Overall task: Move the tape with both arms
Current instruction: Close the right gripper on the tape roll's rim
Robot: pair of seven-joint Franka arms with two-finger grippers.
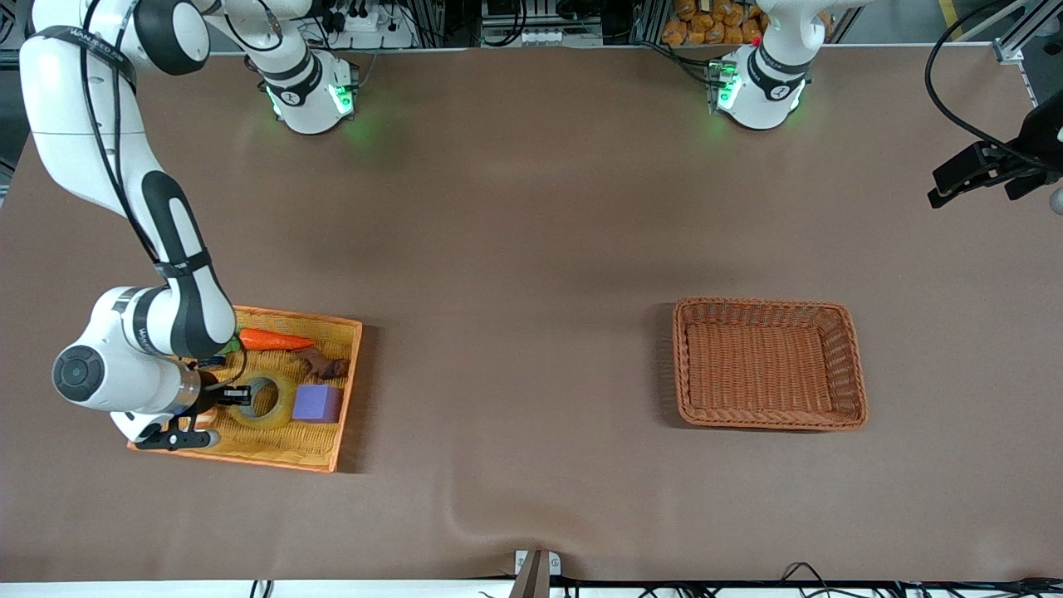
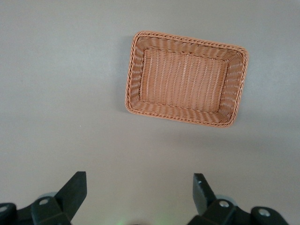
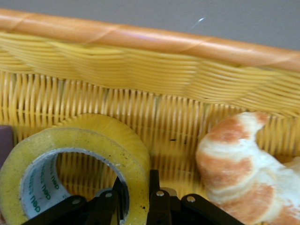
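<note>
The tape [image 1: 286,405], a yellowish roll with a grey-white core, lies in the yellow basket [image 1: 352,374] toward the right arm's end of the table. My right gripper [image 1: 241,397] is down in that basket and shut on the roll's wall. In the right wrist view one finger is inside the core and the other outside the tape [image 3: 84,140], with the right gripper [image 3: 137,180] pinching the wall. My left gripper [image 1: 972,178] waits high over the left arm's end of the table. It is open and empty in the left wrist view [image 2: 138,180].
The yellow basket also holds a purple block [image 1: 316,404], a carrot [image 1: 276,340], a brown item [image 1: 325,365] and a croissant [image 3: 239,164] beside the tape. An empty brown wicker basket [image 1: 855,365] sits toward the left arm's end, also in the left wrist view [image 2: 133,75].
</note>
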